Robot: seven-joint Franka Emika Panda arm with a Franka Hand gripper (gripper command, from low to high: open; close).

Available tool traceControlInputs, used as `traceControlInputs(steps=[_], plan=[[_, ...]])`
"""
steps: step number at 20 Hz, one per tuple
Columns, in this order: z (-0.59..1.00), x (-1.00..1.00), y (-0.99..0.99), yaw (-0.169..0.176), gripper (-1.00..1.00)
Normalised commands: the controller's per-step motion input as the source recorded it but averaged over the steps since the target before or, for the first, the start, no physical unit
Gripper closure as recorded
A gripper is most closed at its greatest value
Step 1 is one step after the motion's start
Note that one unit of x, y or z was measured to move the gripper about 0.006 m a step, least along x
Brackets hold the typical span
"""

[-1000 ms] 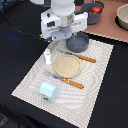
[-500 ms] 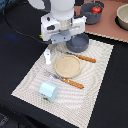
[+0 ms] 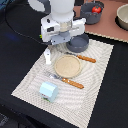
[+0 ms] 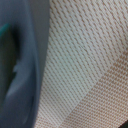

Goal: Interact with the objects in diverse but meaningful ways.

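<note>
White and bulky, the arm's wrist housing hung low over the far edge of the woven placemat [image 3: 95,70], its body blocking the gripper [image 3: 70,41] itself in the exterior view, so I could not tell how far the jaws stood apart or whether they held anything. The wrist view showed only the curved dark rim of the grey bowl [image 4: 22,75] very close by, with the mat's weave beside it. In the exterior view that grey bowl [image 3: 80,44] lay directly beneath the wrist, partly hidden by it. The tan plate [image 3: 67,65] sat just nearer the camera than the gripper, with one orange-handled utensil [image 3: 82,58] touching its far side and another [image 3: 70,81] along its near side. The white shaker bottle [image 3: 48,56] stood just beside the wrist housing toward the exterior view's left. The pale blue carton [image 3: 48,91] was well apart, at the mat's near end. Beyond the arm, the red tomato [image 3: 95,8] rested in a dark pot [image 3: 93,16].
</note>
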Motion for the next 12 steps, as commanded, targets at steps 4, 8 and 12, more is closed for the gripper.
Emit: traceControlInputs(steps=[4, 8, 12], plan=[[-0.06, 0.0, 0.22, 0.006, 1.0], [-0.06, 0.0, 0.22, 0.008, 1.0], [-0.03, 0.0, 0.23, 0.007, 1.0]])
